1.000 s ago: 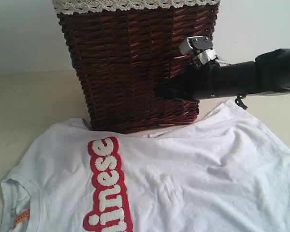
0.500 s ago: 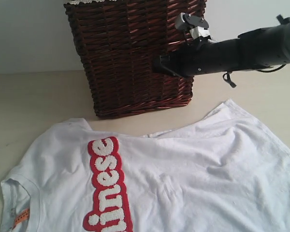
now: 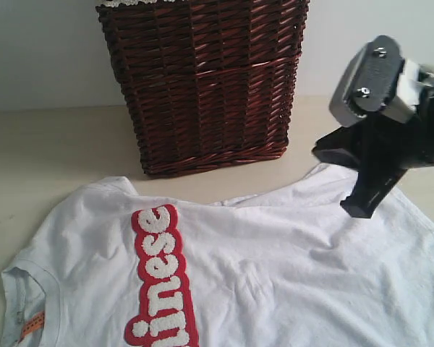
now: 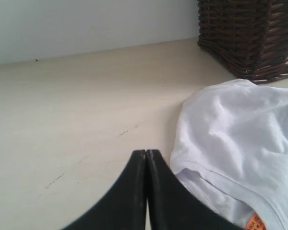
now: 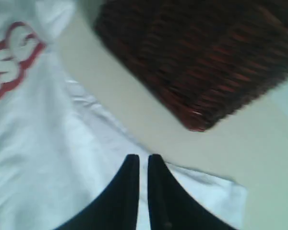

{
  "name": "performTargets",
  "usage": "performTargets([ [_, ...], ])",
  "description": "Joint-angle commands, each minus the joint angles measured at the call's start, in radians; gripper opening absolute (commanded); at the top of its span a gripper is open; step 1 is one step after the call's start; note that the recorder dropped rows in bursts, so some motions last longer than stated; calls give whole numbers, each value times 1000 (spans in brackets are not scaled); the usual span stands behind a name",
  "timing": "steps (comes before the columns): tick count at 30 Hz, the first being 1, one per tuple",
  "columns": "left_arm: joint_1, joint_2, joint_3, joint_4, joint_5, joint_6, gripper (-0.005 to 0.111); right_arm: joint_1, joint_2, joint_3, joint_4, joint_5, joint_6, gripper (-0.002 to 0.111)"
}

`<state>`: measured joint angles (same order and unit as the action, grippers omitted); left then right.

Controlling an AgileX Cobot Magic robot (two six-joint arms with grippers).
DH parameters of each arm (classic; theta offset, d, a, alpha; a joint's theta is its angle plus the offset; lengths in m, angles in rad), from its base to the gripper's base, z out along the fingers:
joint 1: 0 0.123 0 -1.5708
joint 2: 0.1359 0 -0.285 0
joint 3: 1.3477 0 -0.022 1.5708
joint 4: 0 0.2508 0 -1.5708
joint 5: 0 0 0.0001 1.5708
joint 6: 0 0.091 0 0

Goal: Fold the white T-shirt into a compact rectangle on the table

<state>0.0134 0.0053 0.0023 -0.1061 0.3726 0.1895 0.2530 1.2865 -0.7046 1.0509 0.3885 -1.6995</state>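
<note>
The white T-shirt [image 3: 275, 267] lies spread flat on the table [image 3: 50, 152], with its red lettered band [image 3: 163, 282] and orange neck tag [image 3: 31, 325] at the left. My right gripper [image 3: 358, 208] points down over the shirt's far right part. In the right wrist view it [image 5: 143, 158] hovers over the shirt [image 5: 53, 143] near its edge, all but shut, with a thin slit and nothing in it. My left gripper [image 4: 146, 152] is shut and empty, over bare table [image 4: 77, 105] just beside the shirt's collar end [image 4: 230, 129].
A dark wicker basket [image 3: 210, 79] stands on the table behind the shirt, a short gap from its far edge. A pale wall [image 3: 43, 50] rises behind the table. Bare table lies left of the basket and left of the shirt.
The basket has moved back off the shirt's far edge. My right arm has left the basket's side and swung right and up, and now points at the shirt.
</note>
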Motion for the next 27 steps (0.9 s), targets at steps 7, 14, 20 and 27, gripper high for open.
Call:
performTargets([
  [7,-3,-5,-2,-6,-10,-2,0,-9,-885,390,693,-316,10,11],
  [14,-2,-5,-2,-9,-11,-2,0,-12,-1271,444,693,-434,-86,11],
  [20,-2,-5,-2,-9,-9,-2,0,-10,-1252,459,693,-563,-78,11],
  [27,-2,-5,-2,-9,-9,-2,0,-10,-1256,608,462,-578,28,11],
])
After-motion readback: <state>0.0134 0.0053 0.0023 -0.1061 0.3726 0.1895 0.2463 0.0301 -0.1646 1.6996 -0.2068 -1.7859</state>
